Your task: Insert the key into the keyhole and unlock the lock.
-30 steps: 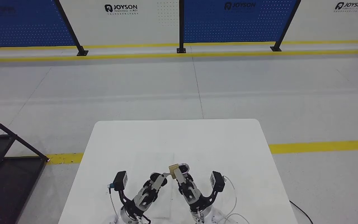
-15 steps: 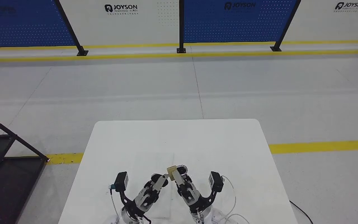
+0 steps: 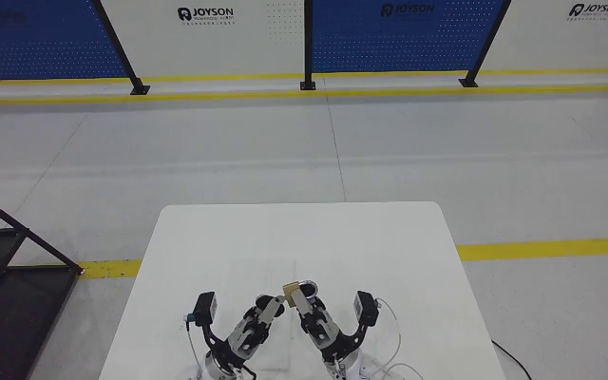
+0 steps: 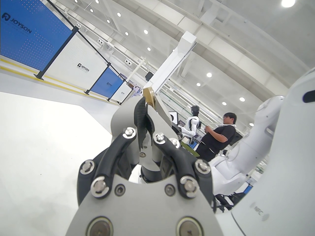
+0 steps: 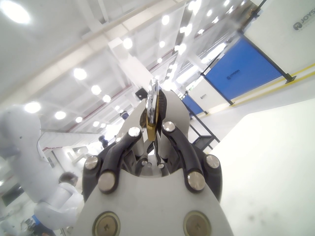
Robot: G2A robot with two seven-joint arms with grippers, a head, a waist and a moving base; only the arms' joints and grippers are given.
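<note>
Insertion step, I judge. My right gripper (image 5: 154, 110) clamps the lock (image 5: 150, 130). My left gripper (image 4: 145, 110) is pinched narrow just beside it, contents unclear. Next: line key with keyhole.

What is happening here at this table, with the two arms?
The left pincer is shut on something thin, likely the key. The right pincer is shut on the lock. The two meet above the table, at its near edge. Whether the key is already in the lock cannot be seen.
</note>
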